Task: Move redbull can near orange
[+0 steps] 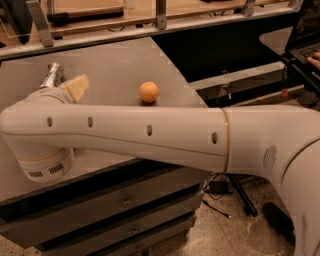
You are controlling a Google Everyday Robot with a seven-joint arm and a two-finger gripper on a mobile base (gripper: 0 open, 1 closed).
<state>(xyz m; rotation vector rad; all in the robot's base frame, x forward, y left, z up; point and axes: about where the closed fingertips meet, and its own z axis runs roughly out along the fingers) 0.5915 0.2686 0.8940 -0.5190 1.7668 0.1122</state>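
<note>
The redbull can (52,76) is slim and silver and lies on its side at the far left of the grey table (120,65). The orange (148,92) sits on the table to the right of the can, about a third of the table's width away. My gripper (74,87) shows only as a tan tip rising above my arm, just right of the can's lower end. My big white arm (150,135) crosses the whole view and hides the near part of the table.
A wooden shelf with metal posts (160,15) runs behind the table. Drawers (125,205) sit under the table's front edge. A laptop (305,35) stands on a second surface at the far right. Cables and a stand leg (240,195) lie on the floor.
</note>
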